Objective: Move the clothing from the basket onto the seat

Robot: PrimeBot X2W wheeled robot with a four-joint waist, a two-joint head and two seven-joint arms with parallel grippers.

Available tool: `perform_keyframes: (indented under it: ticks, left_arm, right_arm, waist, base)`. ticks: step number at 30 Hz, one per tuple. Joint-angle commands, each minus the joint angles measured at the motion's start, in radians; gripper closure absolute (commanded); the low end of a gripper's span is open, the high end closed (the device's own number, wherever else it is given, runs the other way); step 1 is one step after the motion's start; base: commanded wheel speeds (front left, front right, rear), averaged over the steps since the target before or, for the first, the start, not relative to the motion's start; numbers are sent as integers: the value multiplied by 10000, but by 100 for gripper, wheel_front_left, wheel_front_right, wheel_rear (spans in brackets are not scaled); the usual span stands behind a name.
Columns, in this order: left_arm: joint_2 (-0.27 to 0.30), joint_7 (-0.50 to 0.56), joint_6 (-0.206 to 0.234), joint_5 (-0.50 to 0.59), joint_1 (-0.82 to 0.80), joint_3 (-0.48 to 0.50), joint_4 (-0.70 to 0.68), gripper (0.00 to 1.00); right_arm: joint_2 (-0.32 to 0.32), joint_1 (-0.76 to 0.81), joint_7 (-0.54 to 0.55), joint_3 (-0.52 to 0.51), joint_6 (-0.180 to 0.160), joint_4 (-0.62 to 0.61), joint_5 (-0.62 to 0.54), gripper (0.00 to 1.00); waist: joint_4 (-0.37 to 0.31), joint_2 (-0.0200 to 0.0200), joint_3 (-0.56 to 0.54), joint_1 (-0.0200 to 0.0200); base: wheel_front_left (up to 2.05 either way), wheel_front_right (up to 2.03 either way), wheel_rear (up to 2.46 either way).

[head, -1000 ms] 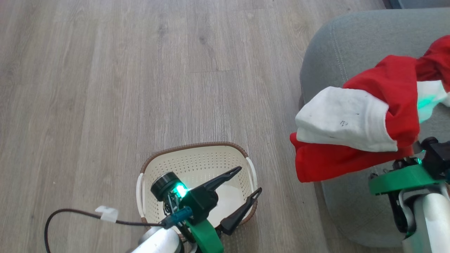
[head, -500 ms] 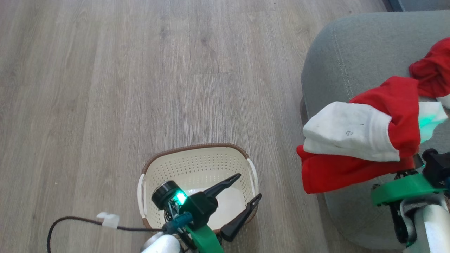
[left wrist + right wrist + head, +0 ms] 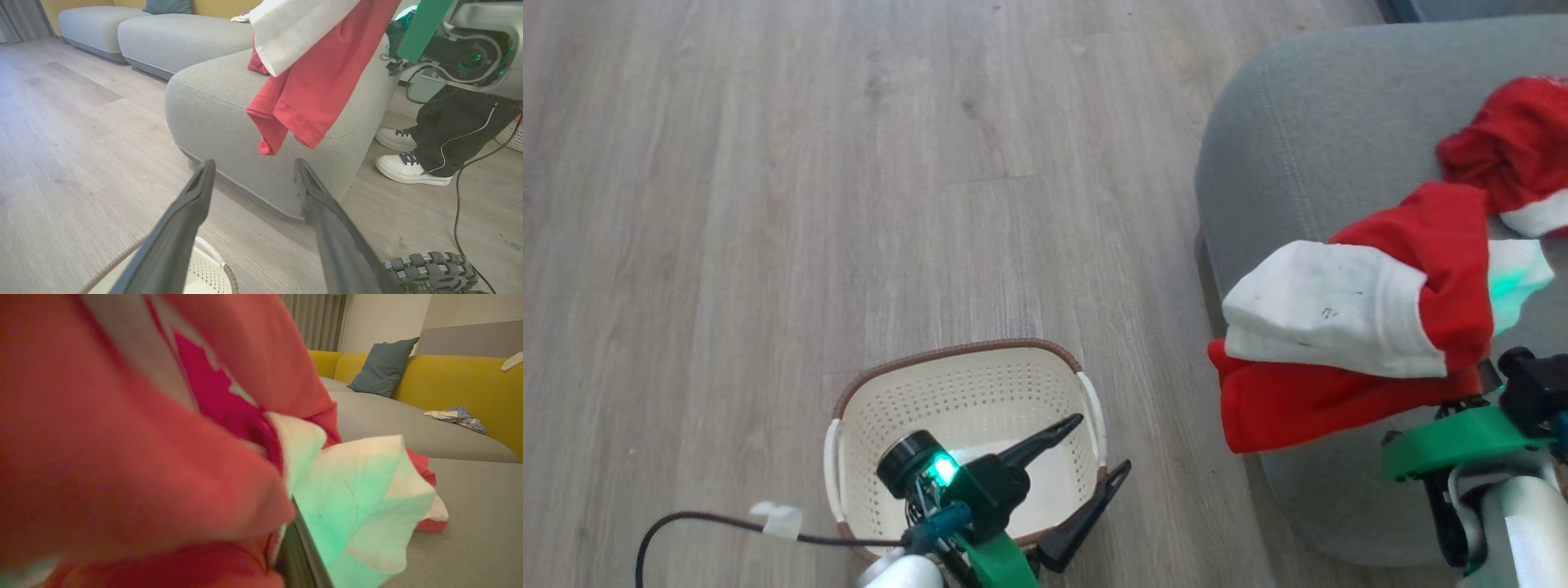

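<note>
— Whereabouts of the clothing?
— In two places. In the head view, a red and white garment [image 3: 1347, 327] draped from the right gripper [image 3: 1494, 376], lifted over the near left corner of the seat [image 3: 1298, 147]. Farther in on the grey cushion, a second red garment [image 3: 1503, 155], crumpled, just beyond the first.
— Fully over the seat?
— Not quite. Runs long across the head view, left to right, with the red lower corner at the left end past the cushion's edge and above the wooden floor [image 3: 849, 204]. Hangs free in front of that corner in the left wrist view. Probably calls for a carry farther right and inward before any release; otherwise risks sliding off toward the floor.
— Grip on it?
— Mostly buried in cloth. One dark finger [image 3: 298, 555] visible in the right wrist view, fabric bunched tight around it. Taken as clamped on the garment, given the weight hanging clear of the cushion; exact gap between the jaws impossible to tell.
— And the other arm?
— Left gripper [image 3: 1102, 443] above the basket [image 3: 956, 349], fingers spread wide, gripping nothing, touching nothing. Looks emptied, that tub, going by the bare perforated walls and bottom in view. Well apart from the seat, so clearly the right arm the nearer one.
</note>
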Motion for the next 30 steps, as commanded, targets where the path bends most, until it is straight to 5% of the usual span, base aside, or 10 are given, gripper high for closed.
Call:
perform_keyframes:
  ticks: [1, 21, 30]
  left_arm:
    - [2, -49, -10, -26, -266, 301, -339, 0]
    - [255, -49, -10, 297, -958, 144, -764, 0]
    - [291, -49, -10, 311, -1109, -44, -713, 0]
  right_arm:
    - [-249, -227, -67, 158, -4, -413, -47, 100]
    - [161, -345, -67, -725, -4, -957, -94, 100]
    - [471, -210, -67, -865, -4, -972, -68, 100]
  waist:
    - [-190, -1, 34, 0]
    - [-3397, -1, 1271, 0]
    - [-4216, -1, 1478, 0]
  base:
    - [0, 0, 0]
    - [0, 0, 0]
    - [0, 0, 0]
